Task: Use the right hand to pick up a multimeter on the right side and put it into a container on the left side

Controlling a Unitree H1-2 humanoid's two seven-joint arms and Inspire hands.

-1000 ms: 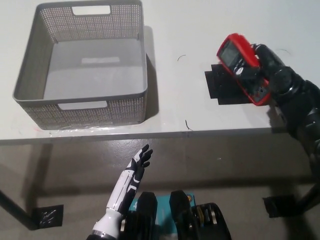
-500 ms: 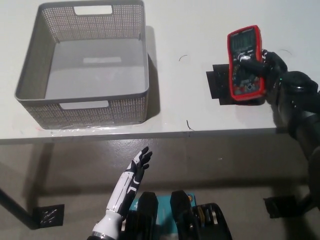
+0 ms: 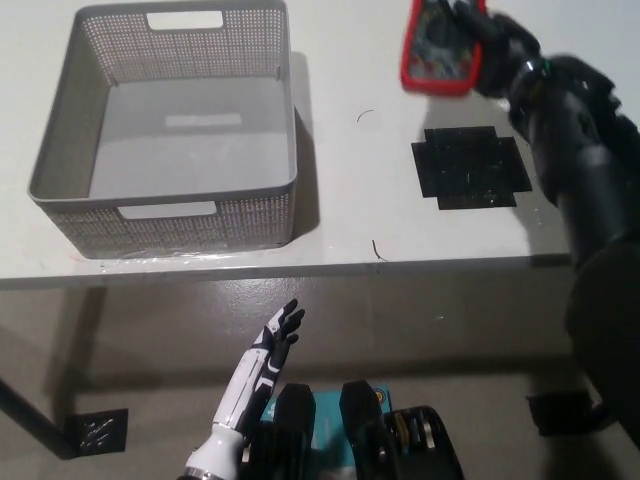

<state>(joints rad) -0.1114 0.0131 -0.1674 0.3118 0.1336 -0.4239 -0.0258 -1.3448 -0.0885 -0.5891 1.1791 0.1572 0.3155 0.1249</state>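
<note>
Multimeter lifted, ready to carry left to the basket

The right robot hand [image 3: 492, 48] grips the red multimeter [image 3: 437, 45], held clear of the worktop [image 3: 350, 200] near the top edge, beyond the black mat [image 3: 467, 168]. Best to carry it level, high enough to pass the rim of the grey basket [image 3: 165, 140] well to the left, then lower inside before letting go. The left robot hand [image 3: 270, 350] rests below the worktop edge, fingers apart.

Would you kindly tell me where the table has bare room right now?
The table is bare between the basket and the black mat. The basket's floor is empty. The right robot hand with the multimeter crowds the far right.
</note>
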